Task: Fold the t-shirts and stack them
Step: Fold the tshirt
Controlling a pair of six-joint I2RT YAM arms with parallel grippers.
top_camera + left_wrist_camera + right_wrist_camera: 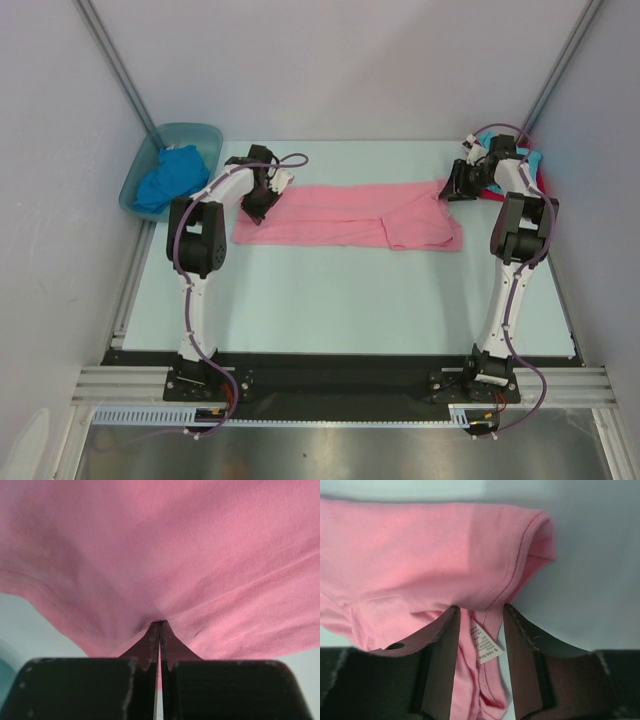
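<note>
Wide pale-green worktop (pixel 330 300) from above, and the pink t-shirt (pixel 350 213) lies across its far half as a long flat band between the two arms, a folded flap showing near its right end. Only this overhead view takes in the surroundings. At the far left corner sits a see-through blue-green tub (pixel 135 185) with the blue t-shirt (pixel 168 178) crumpled inside. At the far right corner the turquoise t-shirt (pixel 535 160) and a sliver of the red t-shirt (pixel 545 180) are heaped, half hidden behind the right arm.

Left claw (pixel 257 208) is at the band's left end. Its wrist camera gives what the top view can't: black fingers pressed together on a pinch of soft knit, the cloth (pixel 175 545) fanning up in creases, a stitched hem on the left.

Right claw (pixel 455 187) is at the other end. Up close its fingers (pixel 442 650) stand part-way apart, not yet closed on the pink cloth, with a ribbed, double-stitched edge above and a small white printed label (pixel 485 647) dangling between.
</note>
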